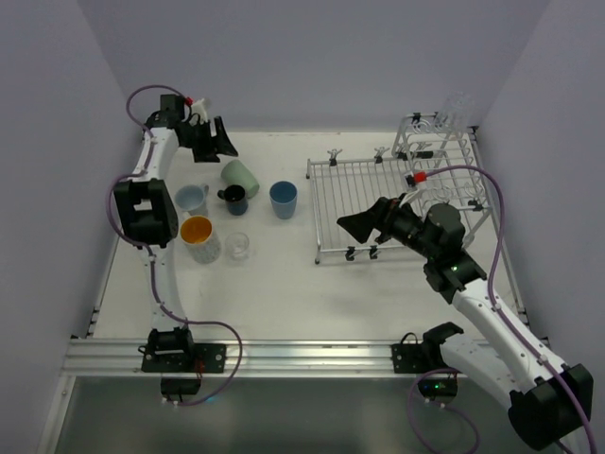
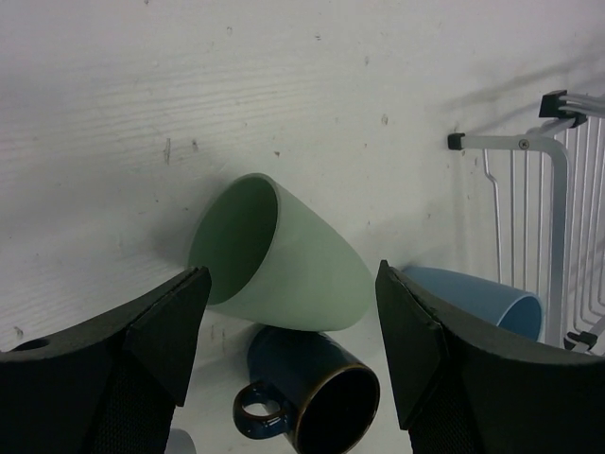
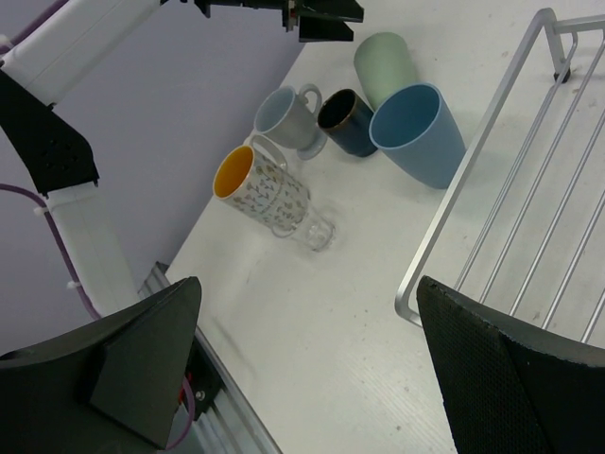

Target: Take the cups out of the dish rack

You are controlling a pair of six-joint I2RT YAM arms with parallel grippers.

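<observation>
The silver dish rack [image 1: 333,185] stands at the right; a clear glass [image 1: 460,108] sits at the back of its raised section. On the table to its left are a pale green tumbler [image 1: 240,176] tilted against a dark blue mug [image 1: 233,198], a light blue tumbler [image 1: 283,199], a pale handled mug [image 1: 192,199], a whitish cup with orange inside [image 1: 198,234] and a clear glass [image 1: 238,246]. My left gripper [image 1: 216,147] is open and empty above and behind the green tumbler [image 2: 284,255]. My right gripper [image 1: 364,222] is open and empty over the rack's front left corner [image 3: 492,189].
The table's back edge and the wall are close behind the cup cluster. A metal rail [image 1: 284,357] runs along the near edge. The right wrist view shows bare table [image 3: 359,322] between the clear glass [image 3: 317,230] and the rack.
</observation>
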